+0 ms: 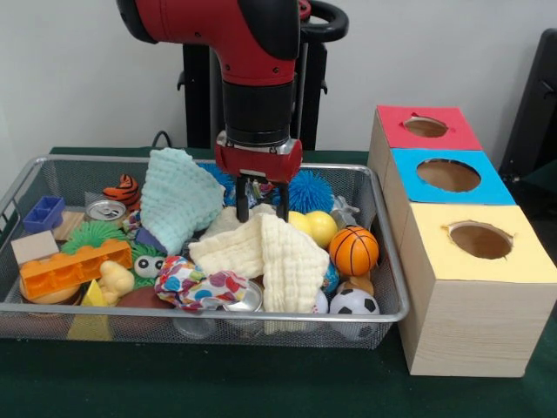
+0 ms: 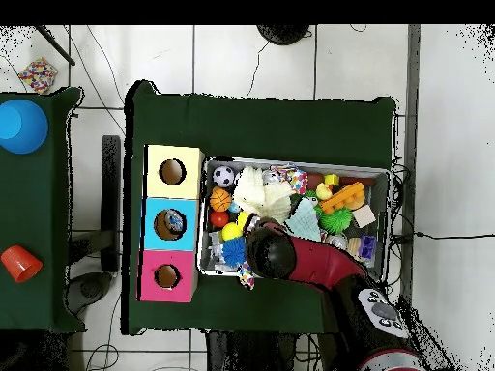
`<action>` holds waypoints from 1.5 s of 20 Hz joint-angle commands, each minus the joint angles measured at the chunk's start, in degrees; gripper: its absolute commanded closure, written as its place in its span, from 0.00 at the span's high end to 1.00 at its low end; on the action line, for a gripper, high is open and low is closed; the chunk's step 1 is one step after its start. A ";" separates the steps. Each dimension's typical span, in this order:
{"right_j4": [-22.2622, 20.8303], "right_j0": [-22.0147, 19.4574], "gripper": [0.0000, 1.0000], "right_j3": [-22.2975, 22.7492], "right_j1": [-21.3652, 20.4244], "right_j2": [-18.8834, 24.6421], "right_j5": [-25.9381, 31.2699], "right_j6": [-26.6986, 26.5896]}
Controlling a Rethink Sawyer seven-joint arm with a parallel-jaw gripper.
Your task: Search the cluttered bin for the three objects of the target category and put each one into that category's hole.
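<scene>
- The bin [image 1: 383, 261], a wide shallow tray of silver wire mesh, sits on the green table [image 1: 261, 383] and is full of clutter; in the front view it lies left of the three boxes.
- The gripper [image 1: 262, 209] hangs inside the bin over its middle, the two dark fingers pointing down with a gap between them, so the claw is spread and grips nothing.
- Its tips stand just above the cream cloth [image 1: 270, 252], which is heaped at the bin's centre; whether they touch the cloth cannot be told.
- A pale green cloth [image 1: 178, 200] lies just left of the gripper, and a blue spiky ball [image 1: 311, 190] is behind it to the right.
- Right of the cream cloth are a yellow ball [image 1: 320, 228], an orange basketball [image 1: 354, 251] and a small soccer ball [image 1: 353, 302].
- At the bin's left end lie an orange block [image 1: 74, 266], a blue block [image 1: 43, 213] and a tin can [image 1: 106, 210].
- The boxes stand in a row touching each other, each with a round hole on top: yellow box [image 1: 474, 287] nearest the camera, then blue box [image 1: 448, 178], then red box [image 1: 426, 128].
- From overhead, the red arm [image 2: 319, 261] reaches over the bin's edge, and the table stands on a white tiled floor [image 2: 445, 126].
- A second green table [image 2: 39, 290] at the side holds a blue cup [image 2: 21, 126] and a red cup [image 2: 19, 262].
</scene>
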 commanded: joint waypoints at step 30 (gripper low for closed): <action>-4.30 1.47 1.00 -6.66 5.81 1.69 2.79 0.83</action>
